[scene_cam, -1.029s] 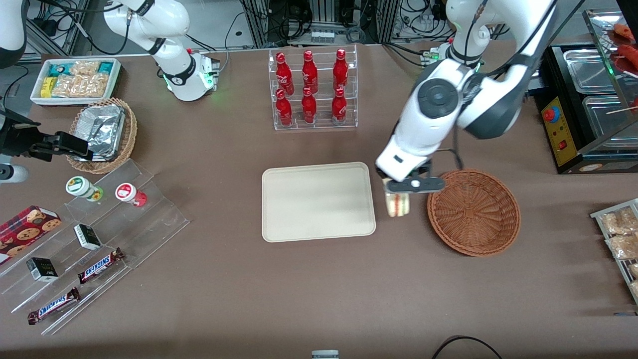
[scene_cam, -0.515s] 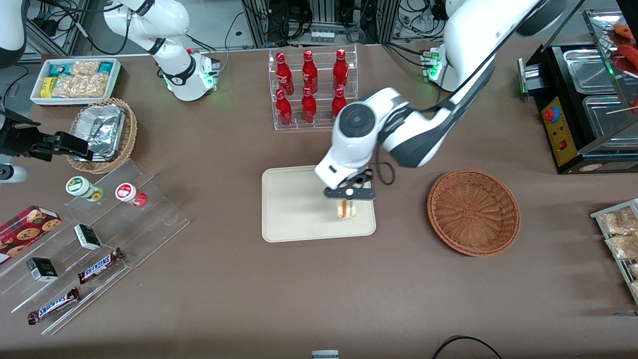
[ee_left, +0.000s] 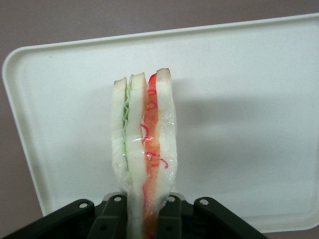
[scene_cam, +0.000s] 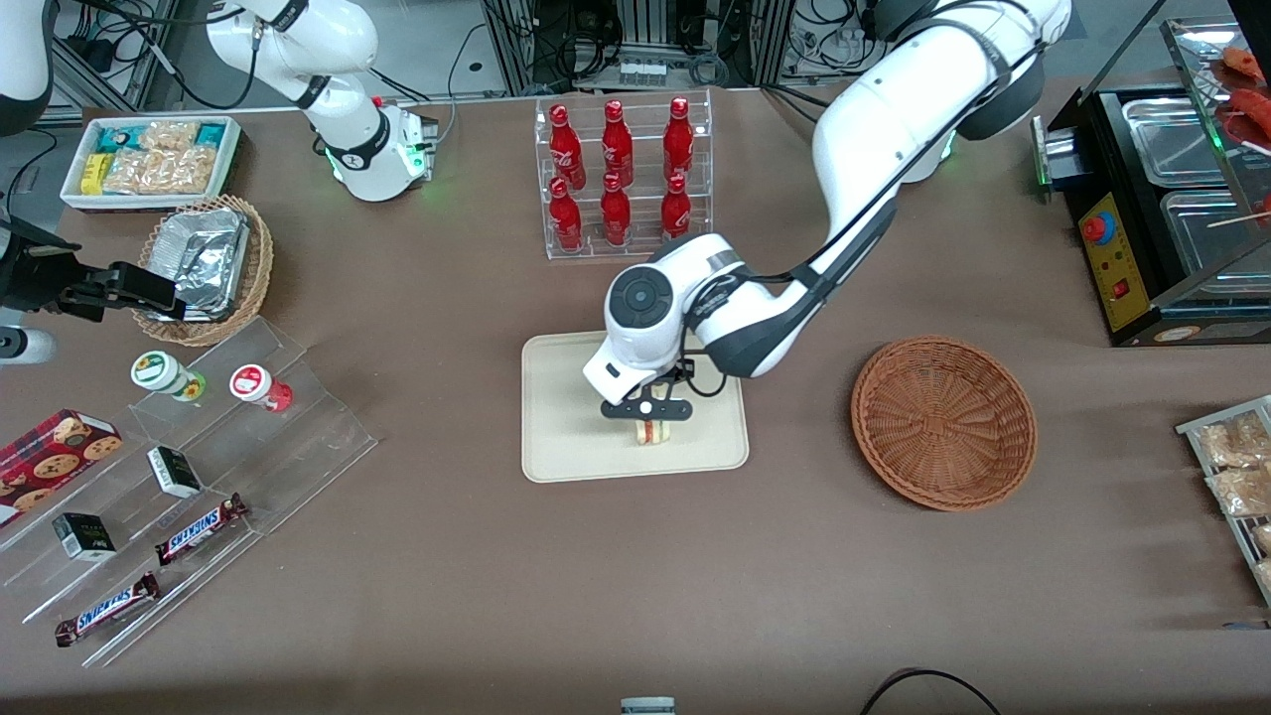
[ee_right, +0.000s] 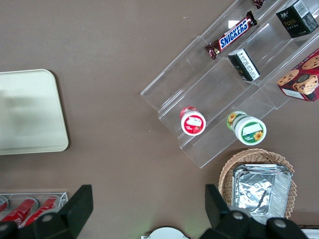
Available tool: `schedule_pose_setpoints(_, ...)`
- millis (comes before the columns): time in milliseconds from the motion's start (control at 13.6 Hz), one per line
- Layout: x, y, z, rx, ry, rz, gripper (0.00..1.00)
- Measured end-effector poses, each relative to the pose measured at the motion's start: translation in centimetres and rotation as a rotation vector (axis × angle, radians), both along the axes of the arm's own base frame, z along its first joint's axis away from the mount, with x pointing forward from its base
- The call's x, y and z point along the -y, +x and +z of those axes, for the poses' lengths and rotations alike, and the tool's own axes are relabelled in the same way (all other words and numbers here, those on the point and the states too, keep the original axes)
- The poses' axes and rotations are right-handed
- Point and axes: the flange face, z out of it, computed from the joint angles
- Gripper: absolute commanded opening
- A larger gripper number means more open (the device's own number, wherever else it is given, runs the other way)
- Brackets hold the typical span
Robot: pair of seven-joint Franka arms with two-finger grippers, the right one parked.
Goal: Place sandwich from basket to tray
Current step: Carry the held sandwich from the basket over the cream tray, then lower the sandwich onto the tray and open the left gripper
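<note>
Sandwich point(scene_cam: 652, 433) now hangs over the cream tray point(scene_cam: 566, 437), clamped upright between the closed fingers of the left arm's gripper point(scene_cam: 647, 409). A second and a half ago it was still short of the tray's rim, on the side facing the reddish-brown wicker basket point(scene_cam: 943, 422); half a second ago it had already crossed that edge. The carry looks nearly finished, with lowering and release left. In the wrist view the bread wedge point(ee_left: 144, 149) stands with its filling layers showing and bare tray point(ee_left: 239, 124) around it, its rims well clear except the one nearer the front camera. The basket sits empty, well apart toward the working arm's end. A rack of red bottles point(scene_cam: 621, 179) stands farther from the front camera.
</note>
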Motion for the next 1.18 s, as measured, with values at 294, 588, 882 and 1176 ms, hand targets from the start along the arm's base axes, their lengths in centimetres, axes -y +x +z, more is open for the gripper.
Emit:
schedule_pose_setpoints(294,1.0,-0.6,-1.5,-0.004,-0.006,-0.013,0.02)
schedule_pose_setpoints(588,1.4,-0.8,-2.6,-0.005,-0.020,-0.016,0.19)
schedule_pose_setpoints(882,1.5,-0.9,-3.4,-0.002,-0.017,-0.019,0.99)
schedule_pose_setpoints(1176,1.9,-0.8,-2.9,0.009,-0.021,-0.019,1.00)
